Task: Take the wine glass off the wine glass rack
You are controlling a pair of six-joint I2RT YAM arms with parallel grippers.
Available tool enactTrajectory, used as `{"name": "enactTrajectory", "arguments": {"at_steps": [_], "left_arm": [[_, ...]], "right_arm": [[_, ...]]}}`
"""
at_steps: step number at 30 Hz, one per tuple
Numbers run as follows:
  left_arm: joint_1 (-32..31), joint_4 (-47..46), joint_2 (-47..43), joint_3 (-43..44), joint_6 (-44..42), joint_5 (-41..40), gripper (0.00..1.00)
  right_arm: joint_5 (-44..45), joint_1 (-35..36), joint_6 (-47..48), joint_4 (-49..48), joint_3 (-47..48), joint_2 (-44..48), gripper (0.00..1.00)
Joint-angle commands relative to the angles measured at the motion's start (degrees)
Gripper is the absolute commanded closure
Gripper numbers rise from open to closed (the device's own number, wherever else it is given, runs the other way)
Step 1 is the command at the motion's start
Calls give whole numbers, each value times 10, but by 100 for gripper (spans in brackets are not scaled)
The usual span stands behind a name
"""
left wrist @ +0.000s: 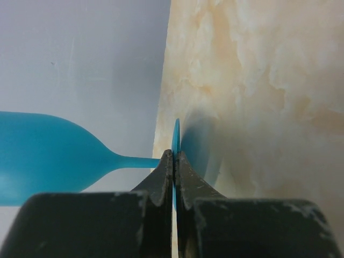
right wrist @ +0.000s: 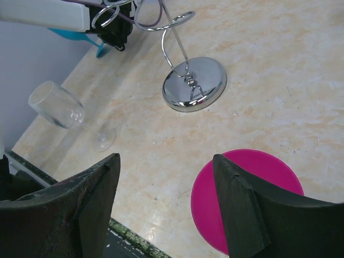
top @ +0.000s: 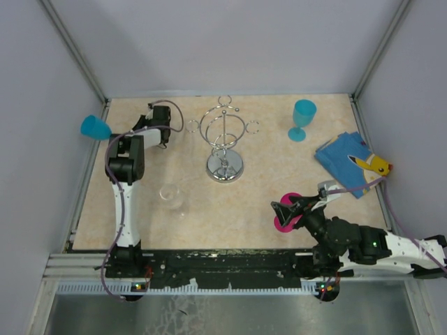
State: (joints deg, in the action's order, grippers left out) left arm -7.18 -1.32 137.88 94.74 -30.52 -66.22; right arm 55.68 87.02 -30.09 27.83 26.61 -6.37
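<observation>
The chrome wine glass rack (top: 225,142) stands at the table's middle back, and no glass hangs on its loops. It also shows in the right wrist view (right wrist: 194,84). My left gripper (top: 131,132) is shut on the foot (left wrist: 175,137) of a blue wine glass (top: 94,127). It holds the glass on its side, with the bowl (left wrist: 37,158) past the table's left edge by the wall. My right gripper (right wrist: 166,177) is open and empty over the near right of the table, high above a pink disc (right wrist: 252,188).
A clear wine glass (top: 171,195) stands in front of the rack's left side and also shows in the right wrist view (right wrist: 56,105). A second blue glass (top: 303,118) stands upright at the back right. A blue cloth with a yellow figure (top: 349,162) lies at the right edge.
</observation>
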Motion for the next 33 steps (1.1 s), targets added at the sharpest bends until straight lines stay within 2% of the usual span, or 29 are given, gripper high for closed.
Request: {"name": "enactTrajectory", "arguments": {"at_steps": [1, 20, 28, 33], "left_arm": [[-9, -40, 15, -13, -28, 23, 100], [-46, -109, 52, -35, -84, 33, 100], [-46, -79, 40, -33, -48, 53, 79], [-46, -54, 35, -28, -25, 68, 69]], "right_arm": [[14, 6, -5, -2, -3, 10, 30], [13, 6, 3, 0, -13, 40, 30], [13, 6, 4, -3, -16, 40, 30], [13, 6, 4, -3, -17, 40, 30]]}}
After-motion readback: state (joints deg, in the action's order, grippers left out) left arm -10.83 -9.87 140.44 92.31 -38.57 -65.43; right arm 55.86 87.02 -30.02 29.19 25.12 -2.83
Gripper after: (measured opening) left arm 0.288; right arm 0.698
